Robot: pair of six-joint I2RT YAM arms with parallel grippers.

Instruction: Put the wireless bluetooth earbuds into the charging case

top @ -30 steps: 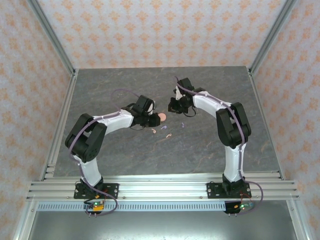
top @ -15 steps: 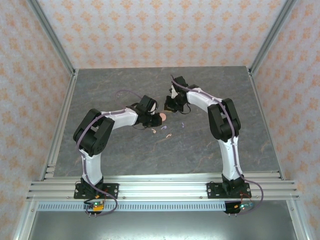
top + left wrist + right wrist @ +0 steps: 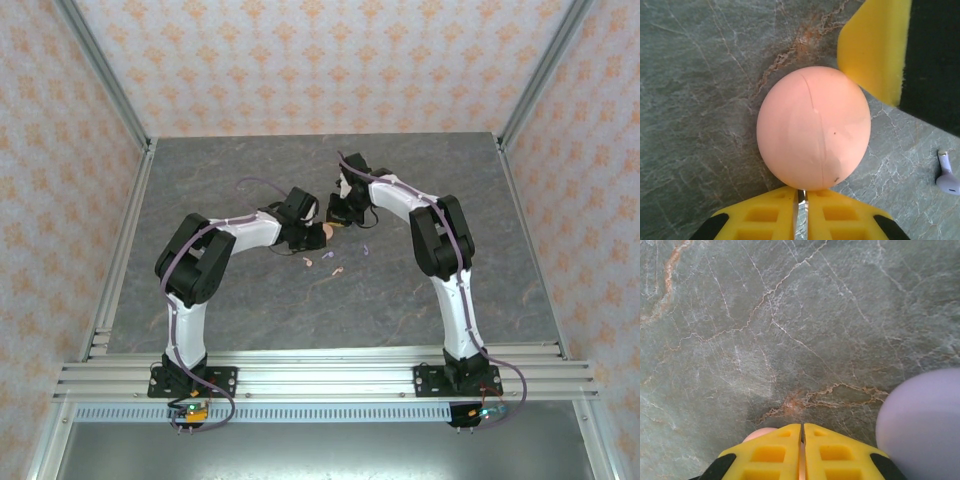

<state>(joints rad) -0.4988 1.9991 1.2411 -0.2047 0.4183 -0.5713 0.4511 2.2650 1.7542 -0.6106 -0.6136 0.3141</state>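
Note:
A closed salmon-pink round charging case lies on the grey table, also seen from above. My left gripper is shut, its yellow fingertips pressed against the case's near edge. My right gripper is shut just over the case, whose pink edge peeks out below its fingers; one of its fingers touches the case's far side. Pink earbuds and a lilac earbud lie loose on the table nearer me. One lilac earbud lies right of the case.
A closed lilac round case sits close to the right of my right gripper. Another small earbud lies near the pink ones. Metal frame rails border the table, with patterned walls behind.
Both arms have reached farther in. The right gripper moved left and closer to the pink case, and the left gripper edged up to it. The case has stayed put.

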